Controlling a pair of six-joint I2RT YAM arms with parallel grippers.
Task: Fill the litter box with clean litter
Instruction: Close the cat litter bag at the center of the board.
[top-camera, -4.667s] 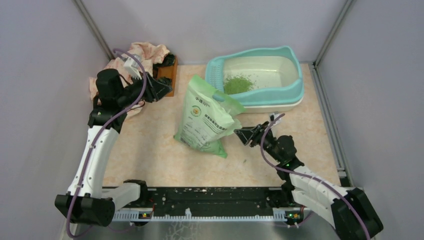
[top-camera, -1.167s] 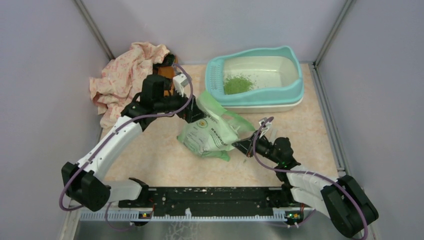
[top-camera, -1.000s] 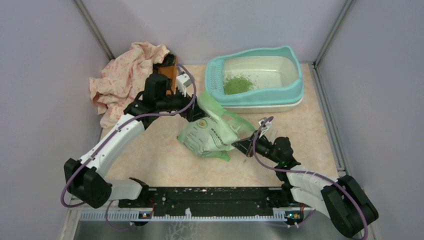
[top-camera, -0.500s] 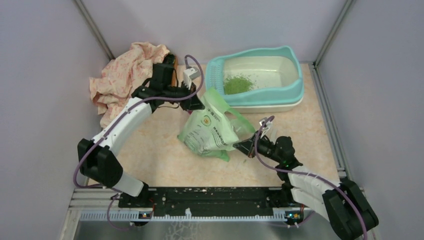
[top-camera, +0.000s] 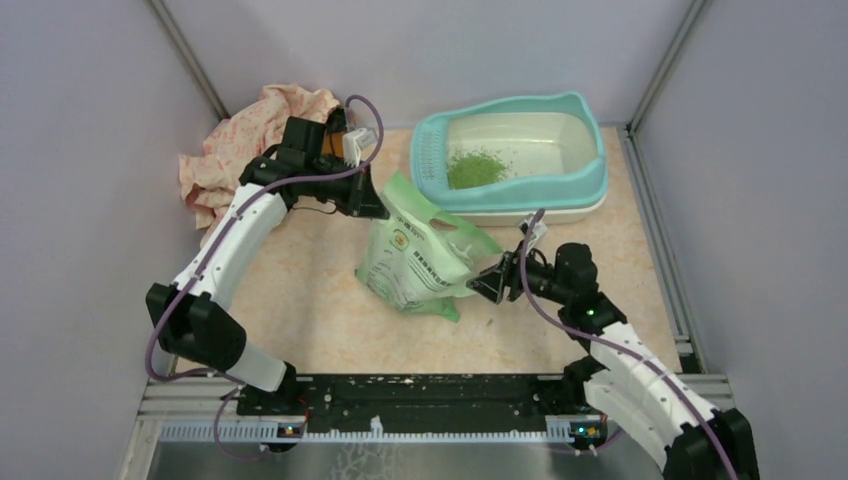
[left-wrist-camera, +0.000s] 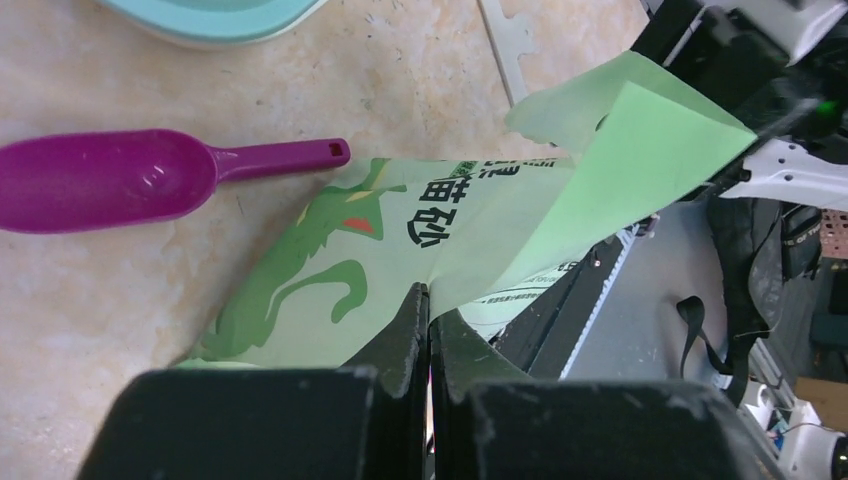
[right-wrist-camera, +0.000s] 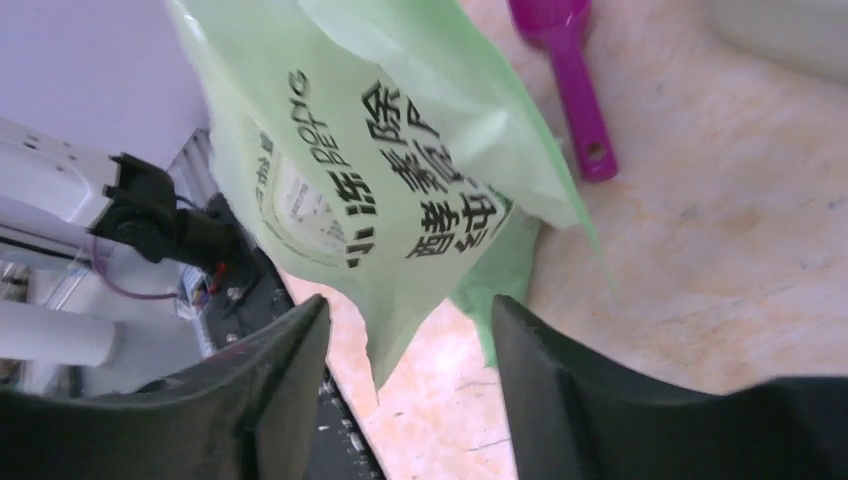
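Handover | left tool (left-wrist-camera: 428, 330) is now clamping the bag (top-camera: 420, 262) just in front of the litter box (top-camera: 590, 140) | right tool (right-wrist-camera: 410, 340) is opening, letting go | litter (top-camera: 474, 168) is lying thinly inside the litter box, so another pour is likely coming

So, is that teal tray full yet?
Nearly empty: the litter box holds only a small green litter pile near one end; the rest of its basin is bare.

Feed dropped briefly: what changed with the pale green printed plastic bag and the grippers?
Left gripper swung from near the pink cloth and pinched the bag by its top. Right gripper opened at the bag's near corner. Teal-rimmed plastic litter box and green litter granules unchanged.
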